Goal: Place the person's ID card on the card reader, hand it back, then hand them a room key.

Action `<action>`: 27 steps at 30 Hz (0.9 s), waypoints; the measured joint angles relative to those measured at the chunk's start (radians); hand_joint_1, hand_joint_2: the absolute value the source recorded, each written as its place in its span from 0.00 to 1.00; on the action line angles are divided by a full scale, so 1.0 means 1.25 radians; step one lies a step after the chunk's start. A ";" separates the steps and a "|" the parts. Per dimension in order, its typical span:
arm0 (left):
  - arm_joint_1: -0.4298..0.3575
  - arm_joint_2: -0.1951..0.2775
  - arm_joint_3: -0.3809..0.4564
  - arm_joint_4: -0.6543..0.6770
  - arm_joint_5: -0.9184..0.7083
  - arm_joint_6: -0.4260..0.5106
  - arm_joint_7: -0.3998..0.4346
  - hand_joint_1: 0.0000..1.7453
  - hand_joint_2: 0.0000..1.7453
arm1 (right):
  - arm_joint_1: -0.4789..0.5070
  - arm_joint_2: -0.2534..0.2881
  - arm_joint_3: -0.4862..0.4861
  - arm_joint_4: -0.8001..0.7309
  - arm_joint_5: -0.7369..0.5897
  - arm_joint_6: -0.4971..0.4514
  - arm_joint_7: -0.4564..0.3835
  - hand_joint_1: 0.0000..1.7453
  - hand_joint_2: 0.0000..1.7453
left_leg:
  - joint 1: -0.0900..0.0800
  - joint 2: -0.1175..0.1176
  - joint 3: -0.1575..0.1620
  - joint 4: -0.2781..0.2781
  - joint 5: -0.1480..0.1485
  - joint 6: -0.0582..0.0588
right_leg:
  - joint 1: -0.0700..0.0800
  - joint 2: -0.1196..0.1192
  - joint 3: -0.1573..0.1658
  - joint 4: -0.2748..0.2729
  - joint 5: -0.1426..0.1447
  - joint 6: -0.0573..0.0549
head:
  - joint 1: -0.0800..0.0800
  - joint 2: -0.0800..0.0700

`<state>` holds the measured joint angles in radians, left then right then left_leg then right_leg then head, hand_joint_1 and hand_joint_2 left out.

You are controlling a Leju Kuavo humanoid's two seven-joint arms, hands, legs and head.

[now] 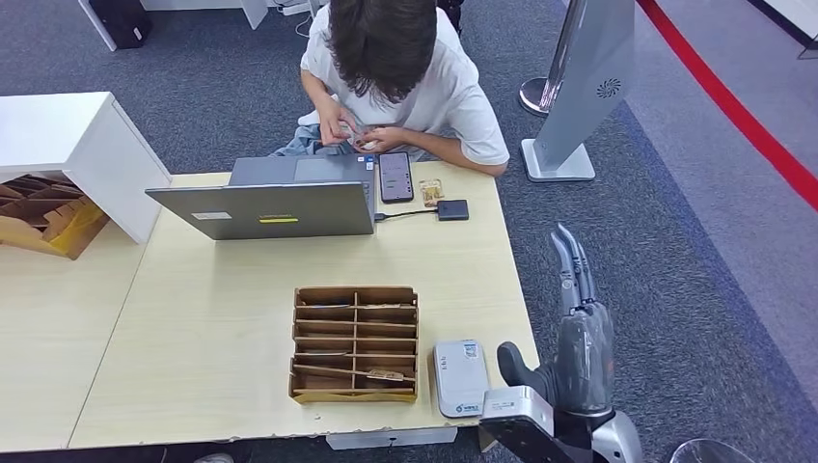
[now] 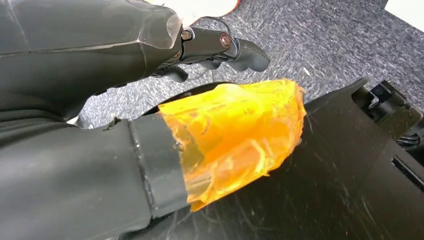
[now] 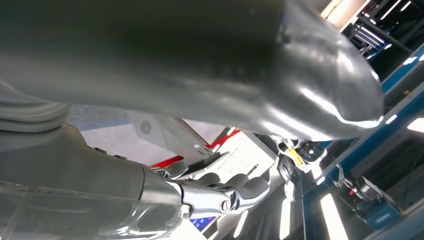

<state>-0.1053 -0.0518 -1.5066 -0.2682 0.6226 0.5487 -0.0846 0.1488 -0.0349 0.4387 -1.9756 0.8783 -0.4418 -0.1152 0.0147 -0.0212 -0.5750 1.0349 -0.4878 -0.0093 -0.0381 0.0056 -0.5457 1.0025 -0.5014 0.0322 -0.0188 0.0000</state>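
Right robot hand (image 1: 577,318) raised at lower right, off the worktop's (image 1: 222,338) edge, fingers straight and apart, nothing held.

Beside it, a small white card reader (image 1: 459,376) with rounded corners is seen near the pale wooden worktop's front edge, just right of a brown compartmented cardboard tray (image 1: 355,343). At upper centre a grey laptop (image 1: 265,198), a dark phone (image 1: 395,177) and a person (image 1: 395,77) are found; something small is held in the person's hands. The left robot hand (image 2: 210,47) is seen with extended fingers, empty.
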 joint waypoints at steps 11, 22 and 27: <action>-0.008 -0.021 -0.002 0.044 -0.003 -0.020 -0.012 0.00 0.00 | 0.042 0.020 -0.014 -0.009 -0.037 0.030 -0.038 0.00 0.00 | 0.000 0.000 0.000 0.000 0.000 0.000 | 0.000 0.000 0.000 0.000 0.000 0.000 | 0.000 0.000; -0.019 -0.034 -0.002 0.073 -0.006 -0.039 -0.020 0.00 0.00 | 0.047 0.020 -0.009 0.008 -0.047 0.036 -0.058 0.00 0.00 | 0.000 0.000 0.000 0.000 0.000 0.000 | 0.000 0.000 0.000 0.000 0.000 0.000 | 0.000 0.000; -0.021 -0.039 -0.003 0.083 -0.008 -0.046 -0.025 0.00 0.00 | 0.046 0.020 0.003 0.017 -0.043 0.040 -0.059 0.00 0.25 | 0.000 0.000 0.000 0.000 0.000 0.000 | 0.000 0.000 0.000 0.000 0.000 0.000 | 0.000 0.000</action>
<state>-0.1319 -0.1006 -1.5100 -0.1643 0.6128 0.4916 -0.1155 0.2069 -0.0103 0.4420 -1.9547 0.8244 -0.3923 -0.1895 0.0149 -0.0209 -0.5750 1.0347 -0.4878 -0.0093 -0.0380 0.0060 -0.5458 1.0025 -0.5015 0.0321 -0.0188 0.0000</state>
